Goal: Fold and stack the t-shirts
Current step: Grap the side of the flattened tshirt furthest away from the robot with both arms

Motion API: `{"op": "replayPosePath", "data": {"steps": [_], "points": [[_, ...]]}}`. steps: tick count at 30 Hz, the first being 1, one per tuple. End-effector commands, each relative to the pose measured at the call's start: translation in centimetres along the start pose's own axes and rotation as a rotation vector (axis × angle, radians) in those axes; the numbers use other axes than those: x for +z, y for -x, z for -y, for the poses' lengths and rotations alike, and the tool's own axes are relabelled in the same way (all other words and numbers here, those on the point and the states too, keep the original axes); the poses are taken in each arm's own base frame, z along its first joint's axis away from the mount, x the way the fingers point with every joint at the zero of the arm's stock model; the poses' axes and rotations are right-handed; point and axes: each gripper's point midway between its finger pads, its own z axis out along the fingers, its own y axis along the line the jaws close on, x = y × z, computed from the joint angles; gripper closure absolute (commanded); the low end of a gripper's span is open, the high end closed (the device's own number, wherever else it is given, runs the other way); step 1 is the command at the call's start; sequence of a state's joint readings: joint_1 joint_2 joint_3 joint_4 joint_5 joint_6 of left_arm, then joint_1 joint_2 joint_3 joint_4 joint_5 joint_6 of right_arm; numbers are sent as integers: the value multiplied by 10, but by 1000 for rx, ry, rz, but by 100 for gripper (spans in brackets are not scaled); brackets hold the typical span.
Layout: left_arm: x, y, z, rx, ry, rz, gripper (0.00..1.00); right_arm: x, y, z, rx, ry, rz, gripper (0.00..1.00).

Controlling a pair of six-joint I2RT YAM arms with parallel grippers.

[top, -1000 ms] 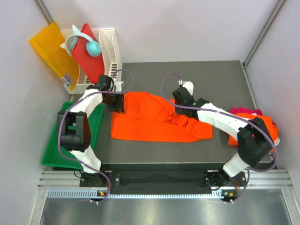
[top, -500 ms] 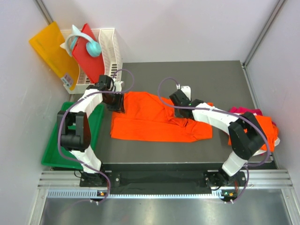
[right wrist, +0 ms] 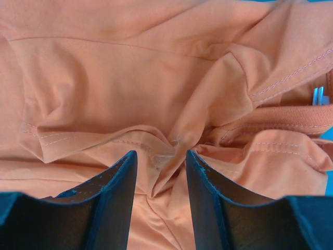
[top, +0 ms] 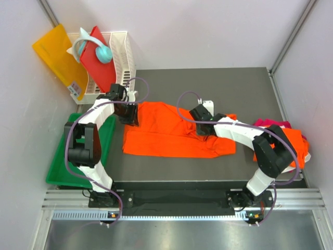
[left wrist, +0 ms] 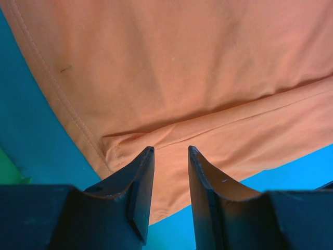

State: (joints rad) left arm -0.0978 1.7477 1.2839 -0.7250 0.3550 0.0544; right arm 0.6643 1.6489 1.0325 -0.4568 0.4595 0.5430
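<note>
- Lying spread across the middle of the dark tabletop [top: 229, 88] is a bright orange t-shirt [top: 166, 138], its lower part a flat band and its upper part rumpled.
- The left end effector [left wrist: 171, 148] sits at the shirt's far-left corner, beside the edge of the tabletop.
- In the left wrist view its fingers stand a narrow gap apart, right at a stitched hem fold. Orange cloth fills the gap, but I cannot tell whether they are gripping it.
- The right end effector [right wrist: 161, 153] is down on the shirt's crumpled right-centre part.
- In the right wrist view creases and a hem converge into the space between its fingers, so it is closing on a bunched fold of the orange t-shirt.
- At the right edge of the tabletop, well apart from the spread shirt, a second orange t-shirt [top: 295, 139] lies heaped behind the right arm. A magenta-pink t-shirt [top: 271, 123] shows at its far side, touching it.
- Off the far-left corner stands a white basket [top: 124, 49] with a red board [top: 99, 65] leaning in it. A yellow-orange sheet [top: 54, 57] is propped just to the basket's left.
- A green tray [top: 106, 138] lies along the left side of the tabletop, under the left arm.
</note>
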Motion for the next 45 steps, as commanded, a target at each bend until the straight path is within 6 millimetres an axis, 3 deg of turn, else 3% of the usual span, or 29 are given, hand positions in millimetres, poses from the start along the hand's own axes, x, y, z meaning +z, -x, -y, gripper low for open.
{"op": "replayPosePath", "data": {"steps": [1, 5, 12, 15, 17, 21, 27, 33, 40, 45], "points": [[-2, 9, 1, 8, -13, 29, 62, 4, 11, -3, 38, 7, 36, 58], [-2, 9, 2, 7, -14, 31, 62, 9, 10, -7, 43, 13, 23, 61], [-2, 8, 2, 8, -12, 30, 62, 17, 3, -13, 44, 28, -2, 80], [-2, 8, 1, 8, -10, 31, 62, 17, 5, -13, 52, 31, 8, 90], [-2, 8, 1, 6, -12, 29, 62, 16, 7, -12, 52, 24, 16, 91], [-1, 9, 2, 8, -14, 30, 62, 4, 25, -8, 75, 16, 72, 100], [-1, 11, 0, 3, -5, 35, 62, -30, 74, 8, 89, -35, 205, 100], [-1, 13, -1, 3, 0, 39, 62, -41, 98, 18, 89, -60, 240, 100], [-1, 13, -3, 3, 9, 38, 62, -37, 105, 25, 112, -68, 240, 100], [-1, 12, -2, 2, 7, 36, 62, -30, 89, 26, 97, -60, 198, 100]]}}
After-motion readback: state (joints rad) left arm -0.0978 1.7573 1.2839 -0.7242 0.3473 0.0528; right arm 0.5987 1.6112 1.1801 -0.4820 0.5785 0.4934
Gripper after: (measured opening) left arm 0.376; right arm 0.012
